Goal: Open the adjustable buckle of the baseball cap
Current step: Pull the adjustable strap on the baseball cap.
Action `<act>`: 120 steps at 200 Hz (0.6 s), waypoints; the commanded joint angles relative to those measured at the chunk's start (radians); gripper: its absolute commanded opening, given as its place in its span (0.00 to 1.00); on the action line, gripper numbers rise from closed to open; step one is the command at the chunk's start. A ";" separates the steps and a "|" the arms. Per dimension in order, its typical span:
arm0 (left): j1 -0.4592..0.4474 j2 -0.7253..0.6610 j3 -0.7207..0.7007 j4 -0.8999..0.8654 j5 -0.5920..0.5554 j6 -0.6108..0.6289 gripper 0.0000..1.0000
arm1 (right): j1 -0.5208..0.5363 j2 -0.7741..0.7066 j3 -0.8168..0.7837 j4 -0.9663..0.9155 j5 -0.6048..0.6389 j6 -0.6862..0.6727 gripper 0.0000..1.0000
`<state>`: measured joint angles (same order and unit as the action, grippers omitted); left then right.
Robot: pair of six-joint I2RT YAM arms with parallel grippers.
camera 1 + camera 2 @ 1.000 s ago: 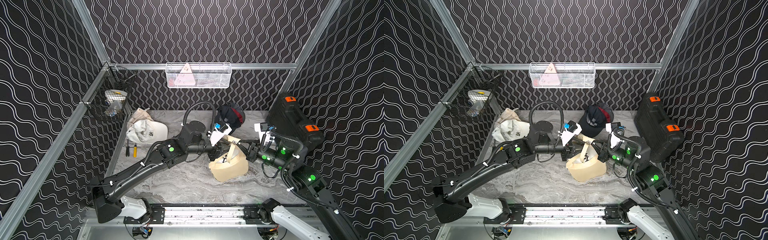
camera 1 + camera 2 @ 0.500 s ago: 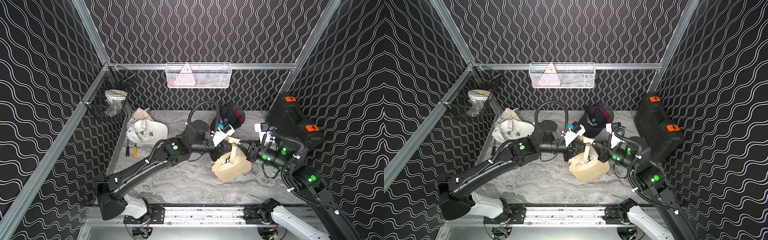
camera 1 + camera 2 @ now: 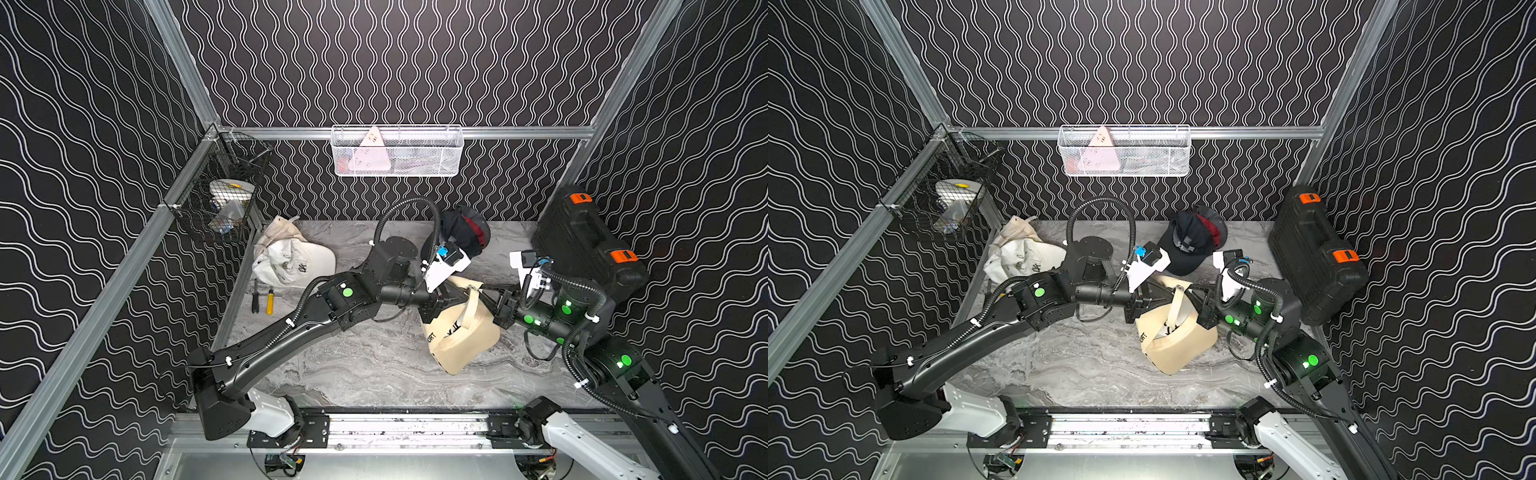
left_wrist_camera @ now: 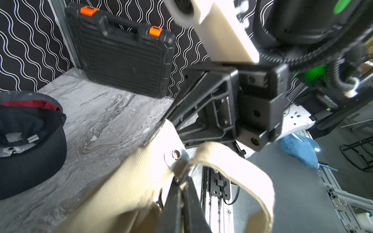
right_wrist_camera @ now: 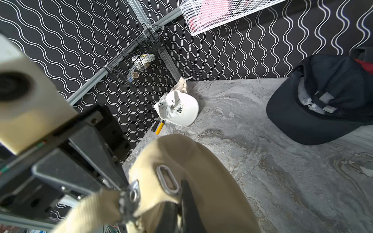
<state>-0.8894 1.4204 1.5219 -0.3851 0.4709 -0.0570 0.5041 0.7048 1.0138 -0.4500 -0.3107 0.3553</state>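
The beige cap [image 3: 461, 332] hangs over the middle of the desk [image 3: 353, 365], between the arms. The left end effector [image 4: 181, 181] is pinched closed on its strap [image 4: 232, 159], just beside the metal buckle [image 4: 175, 155]. The right end effector [image 5: 179, 198] is clamped on the beige cap from the opposite side.

The worktop [image 3: 365, 361] is lit evenly from above in both top views, and only soft shadows are cast beneath the arms. In the 2 wrist views, the beige cap [image 4: 125, 187] is partly washed out by glare. The nearby camera mount [image 5: 24, 96] is blurred, and the edges are stretched.
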 commanded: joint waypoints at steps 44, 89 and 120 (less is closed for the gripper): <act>0.001 0.034 0.095 -0.093 0.041 -0.022 0.00 | 0.001 -0.041 0.000 -0.061 -0.007 -0.161 0.31; 0.001 0.060 0.148 -0.132 0.059 -0.032 0.00 | 0.001 -0.040 0.014 -0.081 0.014 -0.217 0.41; 0.001 0.077 0.175 -0.144 0.095 -0.042 0.00 | 0.001 -0.062 0.002 -0.056 0.009 -0.235 0.42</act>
<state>-0.8886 1.4872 1.6741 -0.5289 0.5190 -0.0834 0.5041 0.6548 1.0195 -0.5243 -0.3027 0.1535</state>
